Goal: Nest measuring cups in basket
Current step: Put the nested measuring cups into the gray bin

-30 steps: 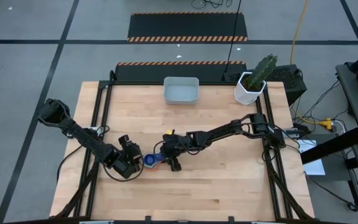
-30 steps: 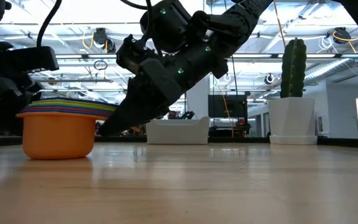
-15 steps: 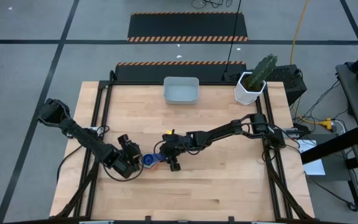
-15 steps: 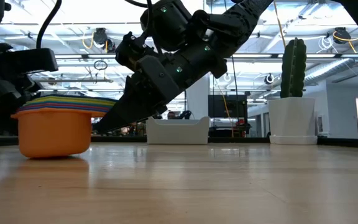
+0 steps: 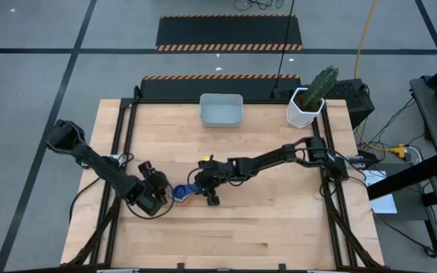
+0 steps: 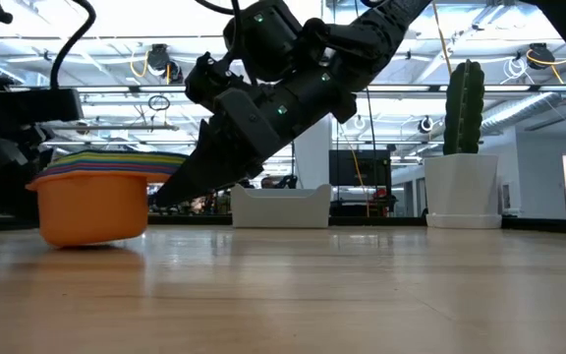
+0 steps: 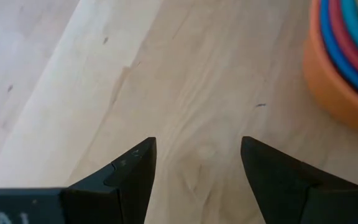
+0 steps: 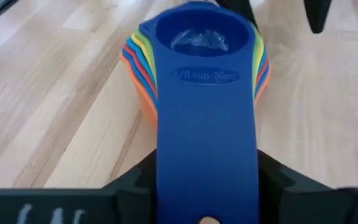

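Right gripper (image 5: 201, 192) had clamped on the handles of my nested measuring cups (image 8: 194, 74), dark blue on top, and the stack (image 6: 94, 202) had tipped slightly off the table (image 5: 279, 220) since a second earlier. Just beyond the cups, the left gripper (image 5: 160, 199) stood open, backed off slightly. Farther away sat the basket (image 5: 221, 111).
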You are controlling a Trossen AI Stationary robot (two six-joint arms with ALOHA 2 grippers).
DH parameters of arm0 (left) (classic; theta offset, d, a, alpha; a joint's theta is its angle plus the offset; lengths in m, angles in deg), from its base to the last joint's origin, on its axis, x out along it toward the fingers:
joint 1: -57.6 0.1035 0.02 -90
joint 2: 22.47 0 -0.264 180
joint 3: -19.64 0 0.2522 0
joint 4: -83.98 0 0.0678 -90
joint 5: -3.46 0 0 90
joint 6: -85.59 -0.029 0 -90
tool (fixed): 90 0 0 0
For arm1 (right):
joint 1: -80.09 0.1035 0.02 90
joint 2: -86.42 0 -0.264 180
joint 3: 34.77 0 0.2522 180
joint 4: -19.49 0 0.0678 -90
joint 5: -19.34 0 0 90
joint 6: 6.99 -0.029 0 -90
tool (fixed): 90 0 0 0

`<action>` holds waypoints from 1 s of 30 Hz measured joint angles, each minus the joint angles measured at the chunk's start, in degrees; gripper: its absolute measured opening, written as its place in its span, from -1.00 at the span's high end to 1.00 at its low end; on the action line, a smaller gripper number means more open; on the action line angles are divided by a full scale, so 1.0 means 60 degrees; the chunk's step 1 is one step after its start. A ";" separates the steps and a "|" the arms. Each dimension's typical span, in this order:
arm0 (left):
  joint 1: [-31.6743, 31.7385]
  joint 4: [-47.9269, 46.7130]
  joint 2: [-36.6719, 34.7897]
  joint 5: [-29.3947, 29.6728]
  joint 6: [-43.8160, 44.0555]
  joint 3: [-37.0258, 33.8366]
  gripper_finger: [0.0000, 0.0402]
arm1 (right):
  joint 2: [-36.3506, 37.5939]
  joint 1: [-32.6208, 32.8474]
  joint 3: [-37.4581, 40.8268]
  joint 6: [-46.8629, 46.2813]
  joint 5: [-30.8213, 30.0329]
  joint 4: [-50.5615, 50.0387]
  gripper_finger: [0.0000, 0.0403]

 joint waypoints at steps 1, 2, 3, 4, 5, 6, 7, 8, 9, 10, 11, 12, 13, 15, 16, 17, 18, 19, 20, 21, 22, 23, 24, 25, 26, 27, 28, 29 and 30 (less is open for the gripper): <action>-0.0049 -0.0111 -0.0082 0.0039 0.0109 0.0000 -0.18 | 0.0014 -0.0025 -0.0002 0.0004 0.0001 0.0020 0.33; -0.0097 -0.0219 -0.0177 0.0080 0.0240 0.0000 -0.18 | 0.0014 -0.0055 -0.0004 0.0004 0.0003 0.0019 0.33; -0.0145 -0.0349 -0.0295 0.0149 0.0369 0.0000 -0.18 | 0.0014 -0.0085 -0.0004 0.0007 0.0003 0.0016 0.33; -0.0214 -0.0517 -0.0452 0.0242 0.0513 0.0000 -0.18 | 0.0014 -0.0109 -0.0004 0.0008 0.0002 0.0012 0.34; -0.0302 -0.0648 -0.0620 0.0372 0.0665 0.0000 -0.18 | 0.0014 -0.0142 -0.0004 0.0021 -0.0001 -0.0005 0.34; -0.0389 -0.0756 -0.0800 0.0526 0.0785 0.0000 -0.18 | 0.0014 -0.0167 -0.0004 0.0025 0.0000 -0.0003 0.34; -0.0466 -0.0852 -0.0963 0.0616 0.0892 0.0000 -0.18 | 0.0014 -0.0197 -0.0004 0.0029 0.0002 0.0001 0.34; -0.0549 -0.0950 -0.1128 0.0723 0.0951 0.0000 -0.18 | 0.0014 -0.0221 -0.0004 0.0029 0.0004 0.0005 0.34; -0.0622 -0.1028 -0.1296 0.0815 0.1026 0.0000 -0.18 | 0.0014 -0.0247 -0.0004 0.0040 0.0003 0.0003 0.34; -0.0692 -0.1095 -0.1432 0.0960 0.1103 0.0000 -0.18 | 0.0014 -0.0278 -0.0004 0.0072 0.0005 0.0001 0.33; -0.0750 -0.1141 -0.1545 0.1057 0.1163 0.0000 -0.18 | 0.0014 -0.0304 -0.0004 0.0085 -0.0001 0.0001 0.33; -0.0809 -0.1200 -0.1639 0.1132 0.1193 0.0000 -0.18 | 0.0020 -0.0335 -0.0004 0.0102 -0.0004 0.0000 0.33; -0.0858 -0.1235 -0.1715 0.1208 0.1232 0.0000 -0.18 | 0.0087 -0.0361 -0.0004 0.0115 0.0002 -0.0075 0.33; -0.0922 -0.1247 -0.1785 0.1338 0.1296 0.0003 -0.18 | 0.0179 -0.0418 -0.0002 0.0249 -0.0003 -0.0201 0.33; -0.0948 -0.1263 -0.1786 0.1363 0.1331 0.0000 -0.18 | 0.0206 -0.0460 -0.0009 0.0279 0.0001 -0.0176 0.33; -0.0980 -0.1278 -0.1791 0.1396 0.1342 0.0004 -0.18 | 0.0300 -0.0502 -0.0011 0.0301 0.0003 -0.0288 0.33; -0.0999 -0.1272 -0.1797 0.1449 0.1355 0.0004 -0.18 | 0.0404 -0.0535 -0.0001 0.0337 0.0003 -0.0500 0.33; -0.1015 -0.1271 -0.1796 0.1506 0.1395 0.0001 -0.18 | 0.0465 -0.0592 0.0000 0.0387 0.0003 -0.0590 0.33; -0.1031 -0.1270 -0.1794 0.1532 0.1408 0.0000 -0.18 | 0.0496 -0.0647 -0.0003 0.0455 0.0003 -0.0542 0.33; -0.1050 -0.1270 -0.1794 0.1573 0.1408 0.0000 -0.18 | 0.0548 -0.0698 -0.0012 0.0478 0.0000 -0.0578 0.33; -0.1082 -0.1268 -0.1796 0.1621 0.1414 0.0000 -0.18 | 0.0673 -0.0747 -0.0008 0.0494 -0.0004 -0.0809 0.33; -0.1101 -0.1262 -0.1795 0.1686 0.1455 0.0004 -0.18 | 0.0736 -0.0799 0.0009 0.0499 -0.0006 -0.1014 0.33; -0.1107 -0.1262 -0.1794 0.1740 0.1510 0.0002 -0.18 | 0.0762 -0.0849 0.0011 0.0499 -0.0001 -0.1052 0.33; -0.1108 -0.1225 -0.1794 0.1794 0.1550 -0.0012 -0.18 | 0.0773 -0.0890 0.0006 0.0499 -0.0010 -0.1032 0.33; -0.1104 -0.1197 -0.1797 0.1875 0.1617 -0.0047 -0.18 | 0.0775 -0.0927 0.0004 0.0493 -0.0007 -0.1124 0.33; -0.1101 -0.1186 -0.1797 0.1944 0.1705 -0.0111 -0.18 | 0.0774 -0.0955 0.0007 0.0478 -0.0007 -0.1248 0.33; -0.1101 -0.1166 -0.1794 0.1948 0.1793 -0.0186 -0.18 | 0.0763 -0.0976 0.0011 0.0460 -0.0007 -0.1324 0.33; -0.1101 -0.1135 -0.1790 0.1974 0.1914 -0.0280 -0.18 | 0.0753 -0.0979 0.0011 0.0433 -0.0009 -0.1361 0.33; -0.1101 -0.1079 -0.1794 0.1992 0.2019 -0.0379 -0.18 | 0.0753 -0.0979 0.0011 0.0434 -0.0010 -0.1411 0.33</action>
